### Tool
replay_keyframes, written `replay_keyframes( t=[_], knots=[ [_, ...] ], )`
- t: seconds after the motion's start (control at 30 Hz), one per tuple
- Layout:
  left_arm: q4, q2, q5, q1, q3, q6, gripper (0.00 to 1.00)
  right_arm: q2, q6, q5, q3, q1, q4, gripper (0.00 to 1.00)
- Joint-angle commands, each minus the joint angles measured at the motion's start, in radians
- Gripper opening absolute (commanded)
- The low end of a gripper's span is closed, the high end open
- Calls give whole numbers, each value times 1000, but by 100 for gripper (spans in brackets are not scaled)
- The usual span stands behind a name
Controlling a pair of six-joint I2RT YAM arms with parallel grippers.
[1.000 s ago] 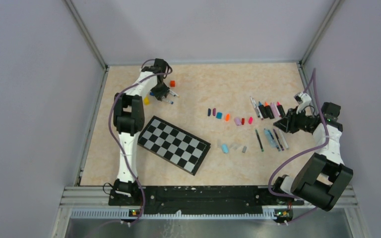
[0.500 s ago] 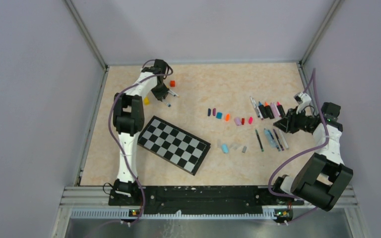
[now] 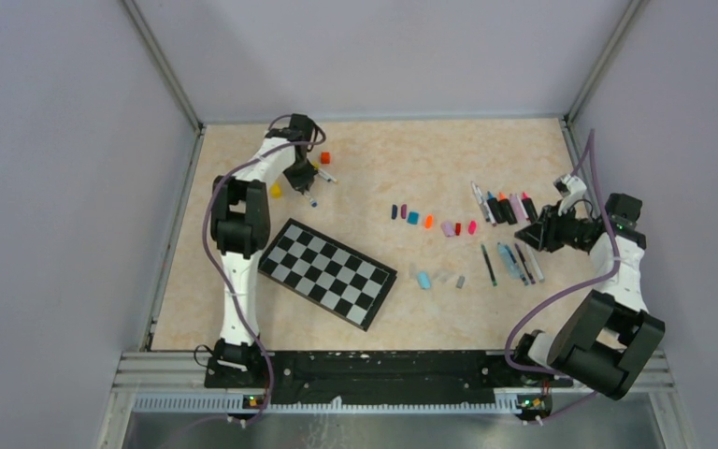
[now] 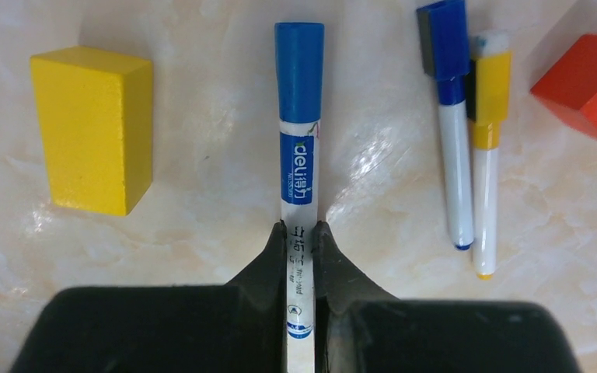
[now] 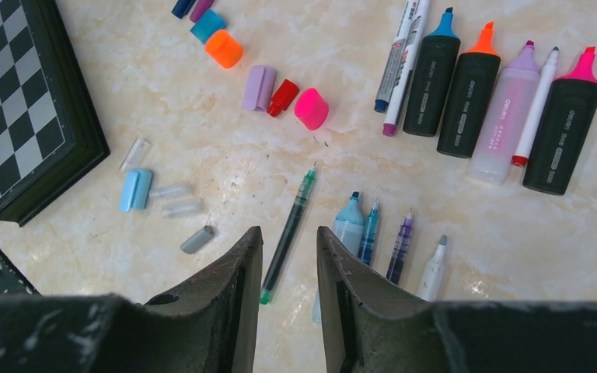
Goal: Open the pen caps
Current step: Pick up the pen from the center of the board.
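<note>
In the left wrist view my left gripper is shut on the white barrel of a marker lying on the table, its blue pen cap still fitted at the far end. Two thinner capped markers, one blue and one yellow, lie just right of it. From above, the left gripper is at the table's back left. My right gripper hovers open over a green pen, holding nothing. Loose pen caps lie ahead of it: orange, lilac, red, pink.
A yellow block sits left of the held marker and a red cube at far right. Uncapped highlighters and thin pens lie by the right gripper. A folded chessboard occupies the table's middle left.
The left gripper's jaws have closed onto the blue-capped marker's barrel. The right arm has not moved.
</note>
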Motion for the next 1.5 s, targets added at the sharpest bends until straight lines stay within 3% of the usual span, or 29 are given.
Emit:
replay_keyframes(
  t=[0.0, 0.27, 0.4, 0.5, 0.57, 0.7, 0.77, 0.9, 1.07, 1.33, 1.4, 1.43, 1.47],
  knots=[
    [-21, -95, -17, 4, -70, 32, 4, -41, -78, -74, 2, -6, -31, 31],
    [350, -460, 50, 4, -467, 103, 0, -43, -222, -183, -12, -5, -122, 31],
    [523, -627, 151, 4, -637, 142, 0, -37, -425, -229, 5, 4, -252, 32],
    [724, -766, 334, 4, -799, 202, 0, -17, -672, -238, 62, 33, -429, 38],
    [939, -870, 519, 4, -940, 232, 0, -7, -796, -258, 109, 54, -562, 43],
    [1475, -1024, 785, -3, -1230, 81, 0, -4, -863, -296, 198, 145, -677, 49],
    [1668, -1050, 838, -21, -1313, -9, 0, -13, -742, -296, 226, 225, -627, 50],
    [1883, -1067, 821, -131, -1389, -83, 0, -64, -315, -253, 208, 452, -314, 51],
    [1917, -1065, 700, -314, -1385, -39, 0, -98, 159, -223, 130, 654, 129, 51],
    [1943, -960, 524, -507, -1326, -2, 0, -79, 883, -254, -2, 711, 713, 52],
    [1943, -935, 493, -536, -1309, 9, 0, -89, 984, -266, -62, 717, 858, 59],
    [1942, -924, 479, -550, -1301, 17, 0, -92, 1005, -266, -79, 722, 892, 74],
    [1940, -912, 464, -562, -1291, 24, 0, -90, 1020, -267, -88, 726, 909, 80]
  ],
)
